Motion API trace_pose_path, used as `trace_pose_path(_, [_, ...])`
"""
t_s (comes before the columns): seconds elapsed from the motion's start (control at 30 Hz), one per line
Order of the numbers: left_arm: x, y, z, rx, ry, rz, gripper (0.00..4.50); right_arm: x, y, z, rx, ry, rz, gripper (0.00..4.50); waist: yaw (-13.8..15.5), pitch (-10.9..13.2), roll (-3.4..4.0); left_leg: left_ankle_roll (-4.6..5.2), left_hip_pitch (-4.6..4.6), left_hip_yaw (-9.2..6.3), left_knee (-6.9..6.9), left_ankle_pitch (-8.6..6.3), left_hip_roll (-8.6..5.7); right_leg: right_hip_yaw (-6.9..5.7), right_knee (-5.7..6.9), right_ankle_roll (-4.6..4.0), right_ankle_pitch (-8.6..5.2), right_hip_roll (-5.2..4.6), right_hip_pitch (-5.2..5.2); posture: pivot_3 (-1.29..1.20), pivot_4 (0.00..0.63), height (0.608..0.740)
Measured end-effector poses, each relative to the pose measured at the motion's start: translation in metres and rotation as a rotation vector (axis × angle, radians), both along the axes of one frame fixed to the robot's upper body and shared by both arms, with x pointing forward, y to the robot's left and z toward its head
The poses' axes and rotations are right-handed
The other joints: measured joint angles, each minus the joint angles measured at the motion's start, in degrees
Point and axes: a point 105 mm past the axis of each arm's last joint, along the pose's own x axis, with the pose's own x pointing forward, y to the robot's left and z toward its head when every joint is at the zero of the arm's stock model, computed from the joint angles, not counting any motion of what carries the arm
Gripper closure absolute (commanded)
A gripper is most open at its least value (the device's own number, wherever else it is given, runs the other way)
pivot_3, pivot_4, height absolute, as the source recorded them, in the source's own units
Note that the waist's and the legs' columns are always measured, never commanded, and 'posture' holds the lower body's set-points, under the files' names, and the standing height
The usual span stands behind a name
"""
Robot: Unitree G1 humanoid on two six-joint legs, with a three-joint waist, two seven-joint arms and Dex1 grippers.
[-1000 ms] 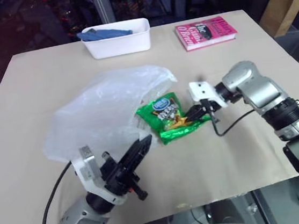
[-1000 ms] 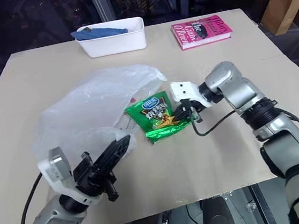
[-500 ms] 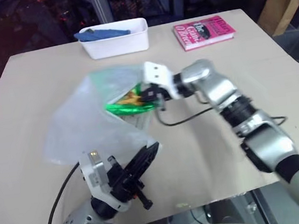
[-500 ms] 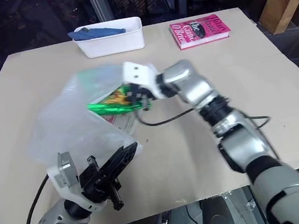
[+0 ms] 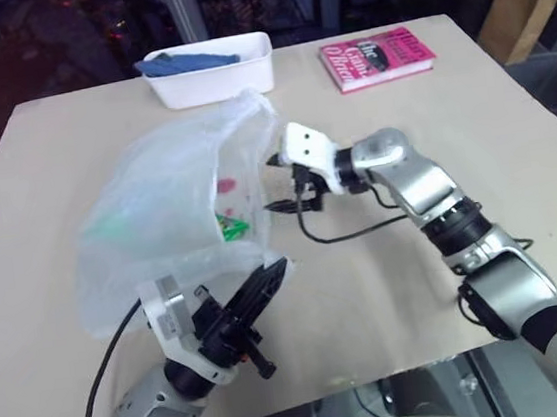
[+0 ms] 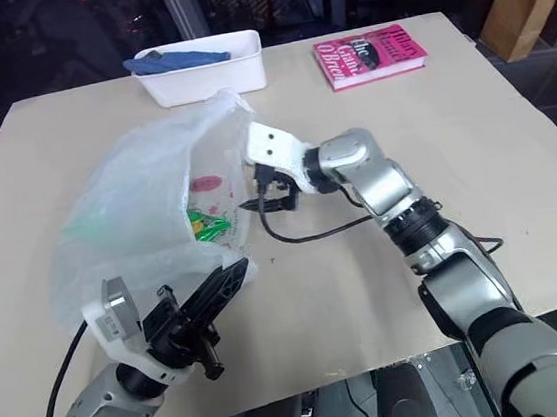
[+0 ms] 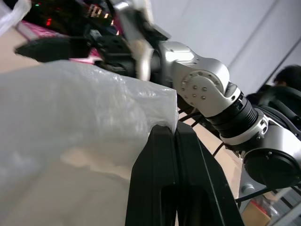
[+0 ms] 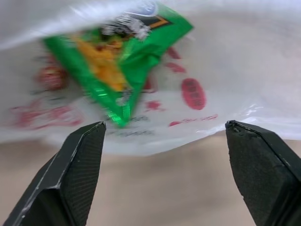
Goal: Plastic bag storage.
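Though the thin film blurred it, a green snack packet showed inside the plastic bag, a green corner showing through the open mouth from the head views, its print unreadable. The bag sat left of centre on the table, puffed up, long axis running from the near left up toward the white tub, mouth facing right. The left gripper had its jaws pressed together, pinching the bag's near edge. The right gripper sat just beside the mouth, jaws spread wide, holding nothing. A pink book lay well apart
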Motion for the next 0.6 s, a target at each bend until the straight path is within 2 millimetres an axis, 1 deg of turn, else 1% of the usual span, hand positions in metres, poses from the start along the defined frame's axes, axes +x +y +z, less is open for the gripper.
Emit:
trace_pose_path(0.07, [0.0, 0.0, 0.001, -0.002, -0.002, -0.001, 4.5, 0.001, -0.013, 0.005, -0.014, -0.01, 0.003, 0.31, -0.02, -0.01, -0.01, 0.0, 0.07, 0.02, 0.01, 0.0, -0.01, 0.01, 0.0, 0.0, 0.0, -0.03, 0.08, 0.0, 0.15, 0.74])
trace_pose_path(0.13, [0.0, 0.0, 0.0, -0.003, 0.001, -0.002, 4.5, 0.009, -0.026, 0.005, -0.025, -0.012, -0.042, 0.31, 0.0, -0.01, -0.02, 0.01, 0.12, 0.06, 0.02, 0.0, -0.02, 0.04, 0.0, 0.01, 0.0, -0.05, 0.12, 0.0, 0.15, 0.74])
trace_pose_path(0.2, [-0.002, 0.0, -0.001, -0.002, 0.004, -0.011, 4.5, 0.03, -0.034, 0.003, -0.028, -0.031, -0.153, 0.31, -0.16, -0.01, -0.02, 0.01, 0.26, 0.23, 0.0, 0.0, -0.02, 0.2, 0.1, 0.01, 0.0, -0.03, 0.12, 0.0, 0.15, 0.74])
trace_pose_path(0.27, [-0.005, 0.0, -0.005, 0.0, 0.017, -0.019, 4.5, 0.054, -0.038, 0.004, -0.006, -0.054, -0.271, 0.31, -0.3, -0.01, -0.02, 0.0, 0.37, 0.39, -0.06, 0.0, -0.01, 0.37, 0.14, 0.0, 0.01, 0.08, 0.12, 0.0, 0.15, 0.74])
trace_pose_path(0.3, [-0.006, 0.002, -0.01, 0.003, 0.035, -0.021, 4.5, 0.067, -0.037, 0.008, 0.019, -0.078, -0.333, 0.31, -0.29, 0.0, -0.01, 0.0, 0.4, 0.43, -0.1, 0.0, 0.03, 0.42, 0.15, -0.01, 0.0, 0.13, 0.1, 0.0, 0.15, 0.74])
trace_pose_path(0.33, [-0.006, 0.002, -0.011, 0.004, 0.038, -0.021, 4.5, 0.067, -0.037, 0.008, 0.022, -0.085, -0.337, 0.31, -0.22, -0.01, -0.02, 0.0, 0.4, 0.41, -0.11, 0.0, 0.08, 0.41, 0.14, -0.01, 0.0, 0.13, 0.1, 0.0, 0.15, 0.74])
trace_pose_path(0.37, [-0.009, 0.004, -0.016, 0.008, 0.051, -0.024, 4.5, 0.081, -0.022, 0.009, 0.038, -0.131, -0.378, 0.31, -0.5, 0.0, -0.01, 0.0, 0.4, 0.58, -0.12, 0.0, 0.12, 0.55, 0.14, -0.01, 0.01, 0.15, 0.05, 0.0, 0.15, 0.74])
trace_pose_path(0.43, [-0.012, 0.005, -0.019, 0.01, 0.056, -0.029, 4.5, 0.088, -0.015, 0.011, 0.04, -0.186, -0.401, 0.31, -0.59, 0.0, -0.01, 0.0, 0.4, 0.58, -0.13, 0.0, 0.12, 0.56, 0.12, -0.01, 0.01, 0.14, 0.04, 0.0, 0.15, 0.74])
trace_pose_path(0.5, [-0.015, 0.006, -0.022, 0.013, 0.061, -0.025, 4.5, 0.091, -0.007, 0.016, 0.044, -0.235, -0.395, 0.31, -0.48, 0.0, -0.01, 0.0, 0.39, 0.54, -0.16, 0.0, 0.13, 0.53, 0.08, -0.01, 0.01, 0.14, 0.05, 0.0, 0.15, 0.74])
trace_pose_path(0.6, [-0.017, 0.008, -0.025, 0.016, 0.061, -0.015, 4.5, 0.088, 0.01, 0.017, 0.069, -0.274, -0.359, 0.31, -0.42, 0.0, -0.01, 0.0, 0.39, 0.54, -0.19, 0.0, 0.16, 0.53, 0.07, -0.01, 0.01, 0.15, 0.05, 0.0, 0.15, 0.74])
